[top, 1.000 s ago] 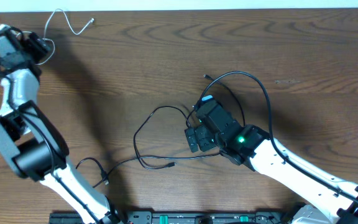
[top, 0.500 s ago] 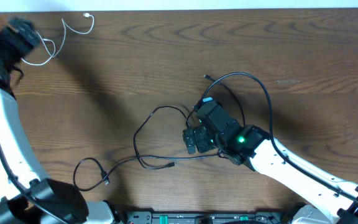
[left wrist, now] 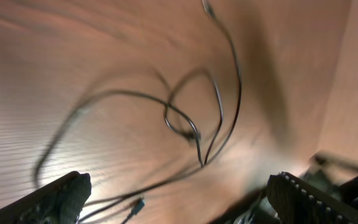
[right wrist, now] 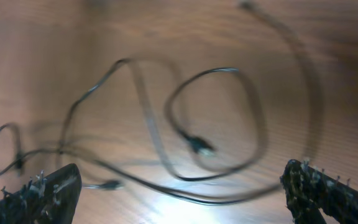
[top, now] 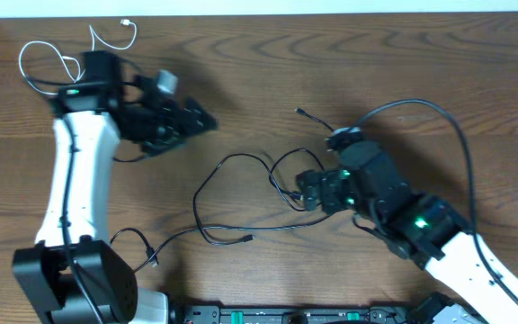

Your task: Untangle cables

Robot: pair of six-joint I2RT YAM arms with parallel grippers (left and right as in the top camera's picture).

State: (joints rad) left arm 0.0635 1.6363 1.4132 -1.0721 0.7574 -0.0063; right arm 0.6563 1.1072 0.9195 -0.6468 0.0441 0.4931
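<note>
The white cable (top: 41, 61) lies in loose loops at the table's far left corner, apart from both grippers. Two black cables (top: 207, 184) cross in the middle of the table, still looped over each other (left wrist: 191, 121). The longer one trails to a curl at the front left (top: 129, 247). My left gripper (top: 187, 126) hangs open just beyond the black loops, and its wrist view shows the fingers (left wrist: 61, 196) wide apart with nothing between them. My right gripper (top: 302, 191) stands open at the right end of the black loops. A black plug (right wrist: 201, 146) lies ahead of its fingers (right wrist: 328, 193).
The wooden table (top: 241, 72) ends at a pale edge along the far side. A thick black robot wire (top: 430, 106) arcs over the right arm. One black plug (top: 299, 112) lies beyond the right gripper. The arm bases stand along the front edge.
My left arm has swung from the far left corner towards the middle, and the white cable now lies looped at that corner. My right gripper has lifted and shifted slightly to the right, still over the right end of the black loops.
</note>
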